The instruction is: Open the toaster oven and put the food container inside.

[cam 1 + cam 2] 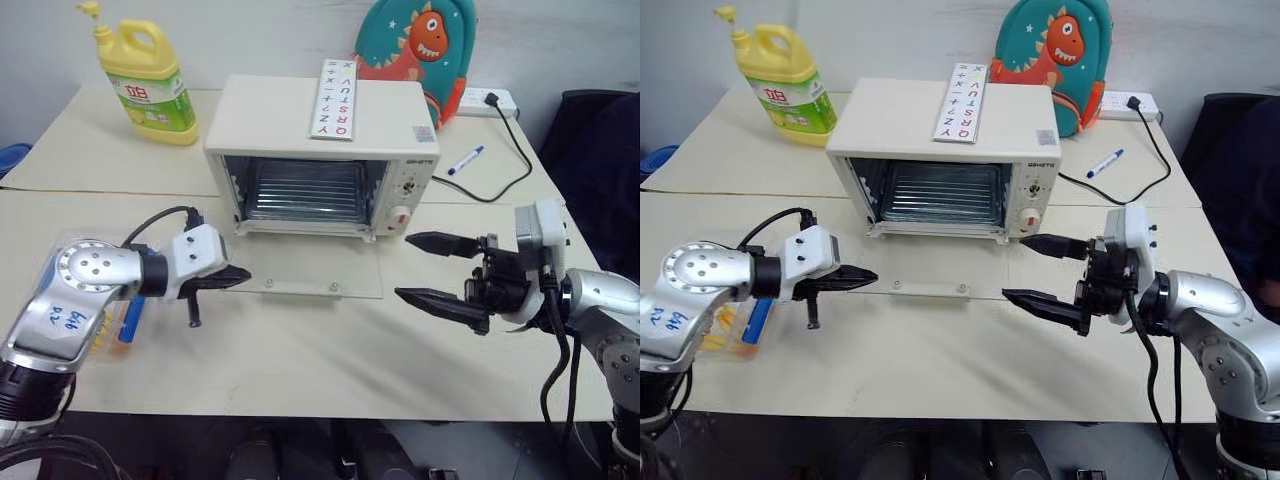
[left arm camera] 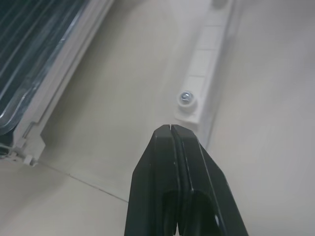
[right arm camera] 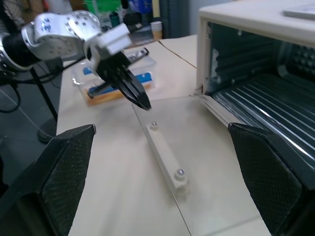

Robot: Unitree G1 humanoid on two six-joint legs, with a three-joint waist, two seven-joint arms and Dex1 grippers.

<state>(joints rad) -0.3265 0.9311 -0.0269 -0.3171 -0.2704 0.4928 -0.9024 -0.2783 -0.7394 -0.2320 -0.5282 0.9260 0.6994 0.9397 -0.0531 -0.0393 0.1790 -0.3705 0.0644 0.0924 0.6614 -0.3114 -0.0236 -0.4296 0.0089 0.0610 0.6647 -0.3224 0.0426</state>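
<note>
The oven [image 1: 325, 150] stands open, its door [image 1: 315, 270] flat on the tabletop [image 1: 300, 350], while the container [image 1: 740, 330] waits left of the oven, so loading remains; left gripper [image 1: 240, 276] is closed and empty, right gripper [image 1: 430, 268] spread wide.

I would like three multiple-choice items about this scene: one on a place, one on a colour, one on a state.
1. Where does the clear plastic food container with blue strips lie?
A. inside the oven
B. on the table, beside the left arm
C. on top of the oven

2. What colour is the detergent bottle?
A. yellow
B. red
C. white

3. How is the glass door of the cream-white toaster oven?
A. shut
B. half open
C. folded down flat

Answers:
1 B, it rests on the table behind the left end effector.
2 A, its body and cap are yellow.
3 C, the door lies on the table and the wire rack shows.
</note>
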